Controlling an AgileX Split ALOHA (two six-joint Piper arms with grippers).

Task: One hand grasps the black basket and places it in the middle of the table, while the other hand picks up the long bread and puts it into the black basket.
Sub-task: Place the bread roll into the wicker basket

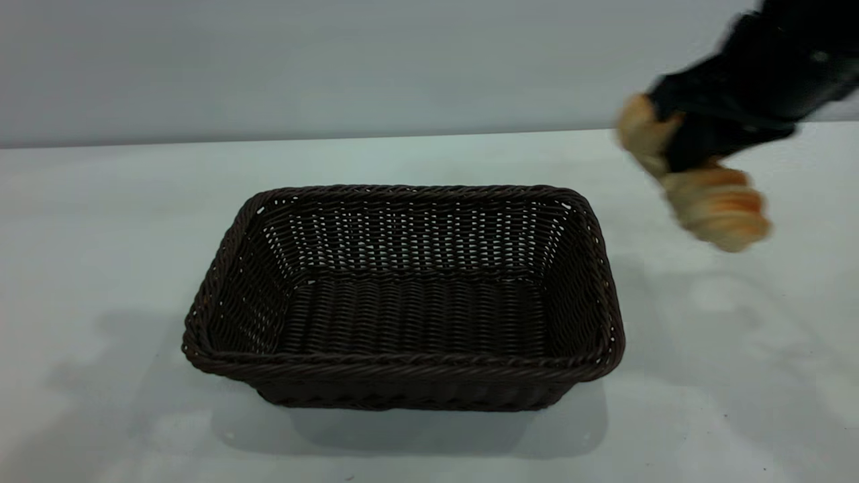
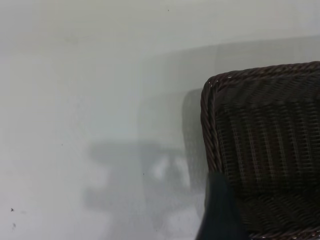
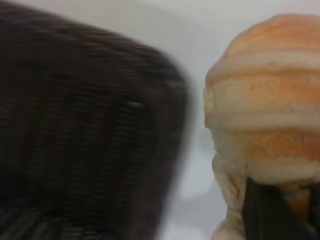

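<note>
We see a white table (image 1: 100, 268), matte, with a few tiny dark specks and soft grey shadows, and a plain pale wall (image 1: 268, 60) behind it. We count 1 basket (image 1: 402, 298), 1 bread (image 1: 711, 201) and 1 arm in the exterior view.

The basket sits upright on the table near the middle, open side up, nothing inside it. Its braided rim and open-weave sides are dark brown-black.

Up at the right, the right gripper (image 1: 691, 144) hangs in the air above the table, off the basket's right rear corner and apart from it. It is pinching the bread around its middle, both ends sticking out past the black fingers, the nearer end tilted down. The right wrist view has the bread (image 3: 265, 115) close up, its ridges pale on orange, with the basket (image 3: 85, 135) just beside it.

The left gripper is out of the exterior view; the left wrist view shows a basket corner (image 2: 260, 130) and bare table (image 2: 75, 100), with a dark shape at the edge we cannot make out.
</note>
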